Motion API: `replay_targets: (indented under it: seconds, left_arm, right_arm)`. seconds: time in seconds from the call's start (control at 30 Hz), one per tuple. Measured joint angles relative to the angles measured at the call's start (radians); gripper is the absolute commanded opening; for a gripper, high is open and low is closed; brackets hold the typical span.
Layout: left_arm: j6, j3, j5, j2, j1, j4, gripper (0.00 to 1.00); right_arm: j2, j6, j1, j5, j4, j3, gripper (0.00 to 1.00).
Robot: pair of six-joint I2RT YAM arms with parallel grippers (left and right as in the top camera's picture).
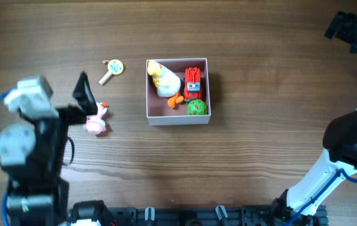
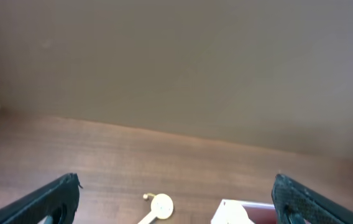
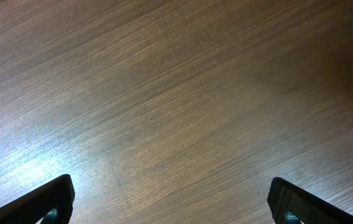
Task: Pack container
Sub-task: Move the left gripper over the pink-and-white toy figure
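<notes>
My left gripper (image 1: 85, 100) gapes empty, so I should straddle the pink toy (image 1: 95, 123) squarely and low before carrying it to the container (image 1: 166, 119); my right gripper (image 3: 171, 198) gapes empty too.

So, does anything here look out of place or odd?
Nothing looks spilled or broken. Two toys lie outside the container: a cream lollipop-shaped toy and a pink toy, both to its left.
</notes>
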Motion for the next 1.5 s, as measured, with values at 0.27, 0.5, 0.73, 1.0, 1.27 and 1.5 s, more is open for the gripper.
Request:
replay_targets:
  seconds: [0.27, 0.5, 0.73, 1.0, 1.27, 1.5]
  left_arm:
    - [0.028, 0.235, 0.064, 0.267, 0.000, -0.238, 1.00]
    - [0.023, 0.454, 0.059, 0.503, 0.000, -0.433, 1.00]
    - [-0.050, 0.462, 0.041, 0.581, 0.017, -0.664, 1.00]
    - [-0.139, 0.463, 0.038, 0.702, 0.029, -0.780, 1.00]
    - [-0.115, 0.463, 0.029, 0.750, 0.029, -0.754, 1.00]
    - [-0.051, 0.464, -0.041, 0.878, 0.030, -0.742, 1.00]
  right_arm:
    - [0.000, 0.000, 0.000, 0.000, -0.001, 0.000, 1.00]
    - [0.000, 0.000, 0.000, 0.000, -0.001, 0.000, 1.00]
    - [0.000, 0.000, 0.000, 0.000, -0.001, 0.000, 1.00]
    - [0.000, 0.000, 0.000, 0.000, 0.000, 0.000, 1.00]
    - [0.000, 0.000, 0.000, 0.000, -0.001, 0.000, 1.00]
    - [0.000, 0.000, 0.000, 0.000, 0.000, 0.000, 1.00]
